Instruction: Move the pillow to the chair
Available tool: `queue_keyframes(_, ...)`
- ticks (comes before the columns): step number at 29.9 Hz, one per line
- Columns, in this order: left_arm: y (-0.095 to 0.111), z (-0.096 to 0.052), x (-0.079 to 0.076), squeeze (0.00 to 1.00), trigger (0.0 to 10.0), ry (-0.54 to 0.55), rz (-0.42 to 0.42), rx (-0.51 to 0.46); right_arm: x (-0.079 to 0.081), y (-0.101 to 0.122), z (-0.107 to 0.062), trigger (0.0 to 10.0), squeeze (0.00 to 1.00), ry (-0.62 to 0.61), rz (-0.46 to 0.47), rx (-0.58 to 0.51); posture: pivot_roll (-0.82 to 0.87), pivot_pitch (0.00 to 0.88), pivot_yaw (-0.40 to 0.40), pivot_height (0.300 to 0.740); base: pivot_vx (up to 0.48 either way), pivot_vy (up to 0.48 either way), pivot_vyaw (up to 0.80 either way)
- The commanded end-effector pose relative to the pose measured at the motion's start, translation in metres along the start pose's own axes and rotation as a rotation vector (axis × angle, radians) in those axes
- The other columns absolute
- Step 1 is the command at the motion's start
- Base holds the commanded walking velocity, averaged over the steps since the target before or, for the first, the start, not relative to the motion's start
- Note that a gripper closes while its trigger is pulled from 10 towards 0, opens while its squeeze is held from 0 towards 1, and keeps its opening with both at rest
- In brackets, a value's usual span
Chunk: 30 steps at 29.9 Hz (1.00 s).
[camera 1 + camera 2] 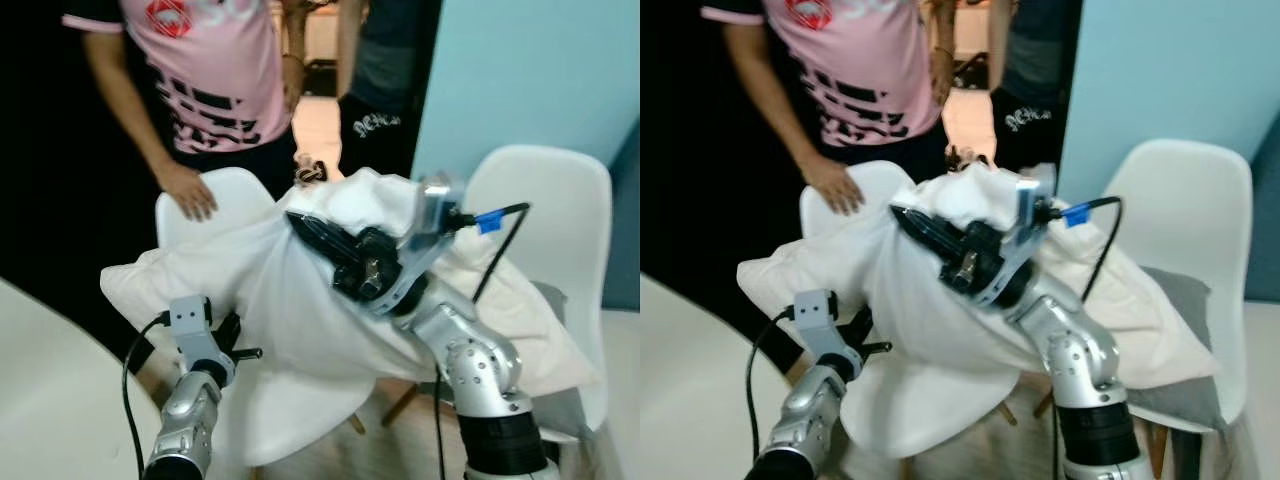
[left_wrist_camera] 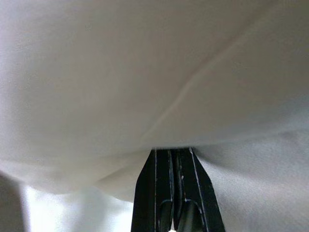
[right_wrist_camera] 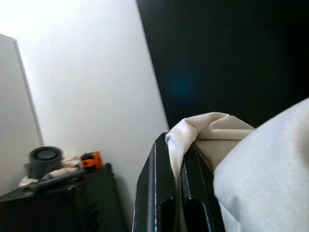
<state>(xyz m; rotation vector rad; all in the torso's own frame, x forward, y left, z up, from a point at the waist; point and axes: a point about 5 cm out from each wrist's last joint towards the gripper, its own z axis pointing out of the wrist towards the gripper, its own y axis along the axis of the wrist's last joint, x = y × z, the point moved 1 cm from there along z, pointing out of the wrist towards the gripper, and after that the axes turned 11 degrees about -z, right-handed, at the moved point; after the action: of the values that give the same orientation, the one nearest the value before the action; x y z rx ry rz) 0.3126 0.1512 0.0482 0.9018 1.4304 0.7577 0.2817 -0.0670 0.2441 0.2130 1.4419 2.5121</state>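
A large white pillow (image 1: pixel 300 290) hangs in the air over the seat of a white chair (image 1: pixel 238 190), slumped between my two arms. My right gripper (image 1: pixel 296 220) lies on the pillow's top and is shut on a fold of its fabric; in the right wrist view the cloth (image 3: pixel 193 128) is pinched between the black fingers (image 3: pixel 154 183). My left gripper (image 1: pixel 240 348) is under the pillow's lower left edge. In the left wrist view its fingers (image 2: pixel 159 188) stand together with their tips buried in the pillow (image 2: pixel 154 77).
A person in a pink shirt (image 1: pixel 210 70) stands behind the chair with a hand (image 1: pixel 190 195) on its back. Another person in dark clothes (image 1: pixel 385 80) stands beside them. A second white chair (image 1: pixel 560 200) with a grey cushion (image 1: pixel 560 300) is at the right. A white table (image 1: pixel 50 400) sits at lower left.
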Motion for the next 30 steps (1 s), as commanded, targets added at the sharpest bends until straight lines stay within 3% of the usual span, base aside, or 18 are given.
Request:
queue_keyframes(1, 0.005, 0.002, -0.003, 0.00, 10.0, -0.007, 0.017, -0.022, 0.006, 0.012, 0.007, 10.0, 0.00, 0.067, -0.036, -0.060, 0.12, 0.000, 0.040, 0.740, 0.000, 0.000, 0.79)
queue_keyframes(5, 0.018, 0.003, -0.004, 0.00, 10.0, 0.026, 0.056, -0.085, -0.004, 0.000, 0.003, 10.0, 0.00, 0.019, -0.038, -0.013, 0.13, 0.000, 0.037, 0.740, 0.000, 0.000, 0.79)
queue_keyframes(10, 0.022, 0.002, -0.008, 0.00, 10.0, 0.026, 0.077, -0.101, -0.016, -0.024, 0.002, 10.0, 0.00, -0.075, -0.107, 0.146, 0.14, 0.000, 0.031, 0.740, 0.000, 0.000, 0.79)
queue_keyframes(12, 0.021, 0.002, -0.009, 0.00, 10.0, 0.012, 0.088, -0.094, -0.031, -0.039, 0.001, 10.0, 0.00, -0.220, -0.153, 0.243, 0.14, 0.000, 0.030, 0.740, 0.000, 0.000, 0.36)
queue_keyframes(18, 0.020, 0.001, -0.012, 0.00, 10.0, -0.015, 0.101, -0.086, -0.053, -0.062, -0.014, 10.0, 0.00, -0.424, -0.190, 0.408, 0.14, 0.000, 0.034, 0.740, 0.000, 0.000, 0.00)
queue_keyframes(24, 0.018, -0.001, -0.010, 0.00, 10.0, -0.004, 0.136, -0.064, -0.055, -0.079, -0.029, 10.0, 0.00, -0.473, -0.191, 0.495, 0.13, 0.000, 0.037, 0.740, 0.299, 0.000, 0.00)
queue_keyframes(30, 0.017, -0.003, -0.007, 0.00, 10.0, 0.032, 0.174, -0.054, -0.048, -0.097, -0.033, 10.0, 0.00, -0.441, -0.236, 0.583, 0.13, 0.000, 0.035, 0.740, 0.080, -0.389, 0.00)
